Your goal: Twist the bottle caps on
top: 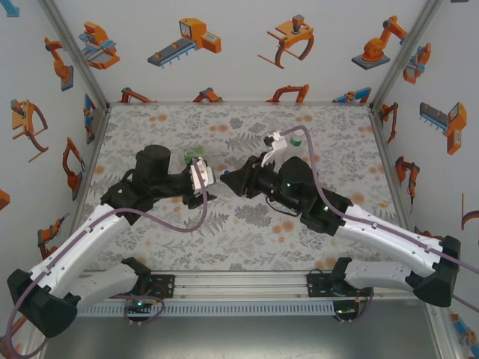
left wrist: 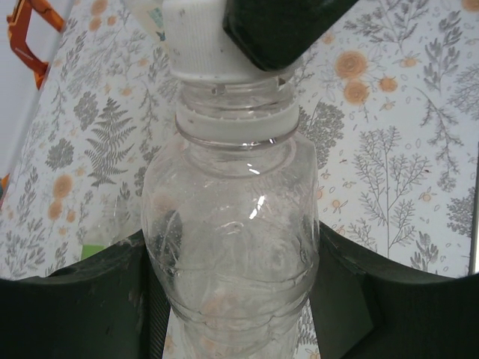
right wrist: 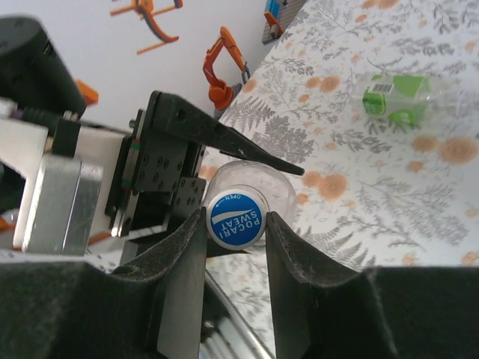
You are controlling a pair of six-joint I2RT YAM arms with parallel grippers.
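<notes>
The left arm is stretched low from the near left corner, and the right arm from the near right corner. Both elbows are bent, so that the two wrists are brought nose to nose over the middle of the floral-print table (top: 247,232).

The left gripper (top: 203,176) is clamped on the body of a small clear plastic bottle (left wrist: 232,247), whose neck is pointed away from it towards the other arm. The right gripper (right wrist: 236,217) is pinched on the round blue-topped white screw cap (right wrist: 236,215), which is seated on that bottle's mouth with a ribbed white skirt just above the neck ring.

Open patterned surface is seen between the wrists and the metal rail (top: 239,280) at the near edge, and more towards the far right. The side walls are kept well apart from both wrists. A second clear bottle (right wrist: 397,97) with a green-and-white label is laid on its side just beyond the left gripper.

"POCARI SWEAT" and "OPEN" can be read in white on the cap's blue top. A barcode is printed on the lying bottle's label.
</notes>
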